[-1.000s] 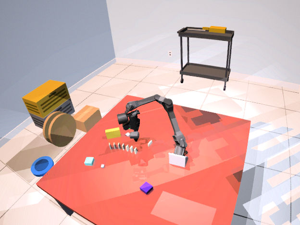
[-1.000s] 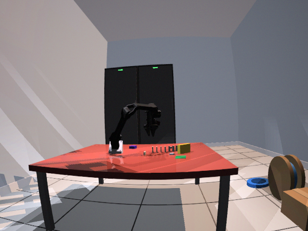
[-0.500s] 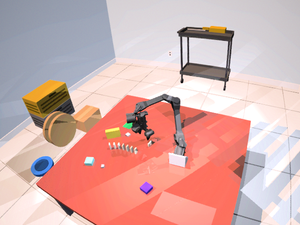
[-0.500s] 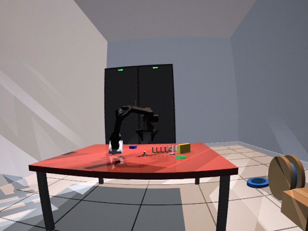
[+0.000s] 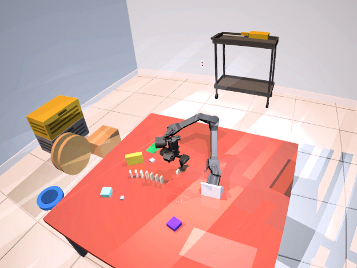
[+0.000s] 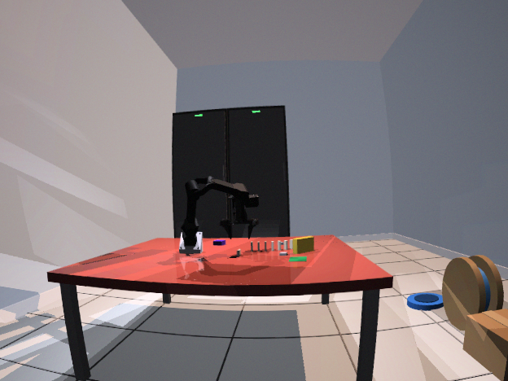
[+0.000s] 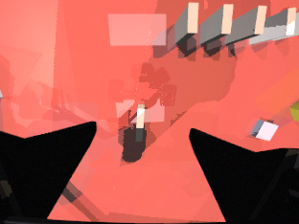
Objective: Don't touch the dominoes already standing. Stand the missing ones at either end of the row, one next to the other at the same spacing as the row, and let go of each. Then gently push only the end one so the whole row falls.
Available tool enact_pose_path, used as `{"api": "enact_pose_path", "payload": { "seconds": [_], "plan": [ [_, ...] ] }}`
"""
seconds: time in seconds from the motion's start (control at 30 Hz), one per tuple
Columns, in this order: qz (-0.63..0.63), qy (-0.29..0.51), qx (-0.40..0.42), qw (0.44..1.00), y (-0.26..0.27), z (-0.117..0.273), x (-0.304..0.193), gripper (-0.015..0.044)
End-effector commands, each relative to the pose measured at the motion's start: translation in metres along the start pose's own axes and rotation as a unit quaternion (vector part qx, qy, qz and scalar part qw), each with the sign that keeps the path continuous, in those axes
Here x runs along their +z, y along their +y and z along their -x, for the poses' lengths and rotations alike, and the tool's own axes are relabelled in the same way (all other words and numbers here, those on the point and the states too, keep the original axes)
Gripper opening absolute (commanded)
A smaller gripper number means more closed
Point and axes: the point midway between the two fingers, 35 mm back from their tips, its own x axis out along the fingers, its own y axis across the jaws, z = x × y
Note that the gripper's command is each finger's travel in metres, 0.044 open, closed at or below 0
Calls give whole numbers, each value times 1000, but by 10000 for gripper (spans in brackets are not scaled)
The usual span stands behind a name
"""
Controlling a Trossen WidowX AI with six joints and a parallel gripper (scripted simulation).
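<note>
A row of several cream dominoes [image 5: 146, 174] [image 6: 265, 246] [image 7: 193, 18] stands upright with even gaps, slightly curved; the wrist view shows only part of it. One loose domino [image 5: 177, 171] [image 6: 238, 252] [image 7: 140, 116] is apart from the row, on the robot-base side. It looks lower than the standing ones and seems to rest on its side. My gripper [image 5: 175, 164] [image 6: 240, 238] [image 7: 144, 129] is open and empty, pointing down above the loose domino. In the wrist view the domino shows between the two fingertips, below them, with dark shadow around it.
A yellow block [image 5: 134, 158] [image 6: 303, 244], a small pale block [image 5: 152, 160] [image 6: 283, 253] [image 7: 267, 130] and a green patch [image 5: 151, 148] [image 6: 297, 259] lie on the row's far side. A cyan block [image 5: 106, 192], a small grey cube [image 5: 122, 197] and a purple block [image 5: 174, 223] [image 6: 219, 243] lie on the other side.
</note>
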Motion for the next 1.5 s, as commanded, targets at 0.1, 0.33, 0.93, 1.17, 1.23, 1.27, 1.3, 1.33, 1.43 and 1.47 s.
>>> {"api": "enact_pose_path", "payload": {
  "seconds": [0.1, 0.33, 0.93, 1.17, 1.23, 1.27, 1.3, 1.33, 1.43, 1.47],
  "plan": [
    [4, 6, 4, 1000, 3, -51, -4, 440],
    [4, 7, 4, 1000, 4, -58, -2, 440],
    [4, 7, 4, 1000, 4, -71, -2, 361],
    [4, 7, 4, 1000, 4, -71, -2, 177],
    [4, 7, 4, 1000, 4, -71, -2, 125],
    [4, 7, 4, 1000, 4, -71, -2, 99],
    [4, 7, 4, 1000, 4, -71, -2, 72],
    [4, 7, 4, 1000, 4, -71, -2, 46],
    [4, 7, 4, 1000, 4, -71, -2, 27],
    [4, 7, 4, 1000, 4, -71, -2, 27]
  ]
}}
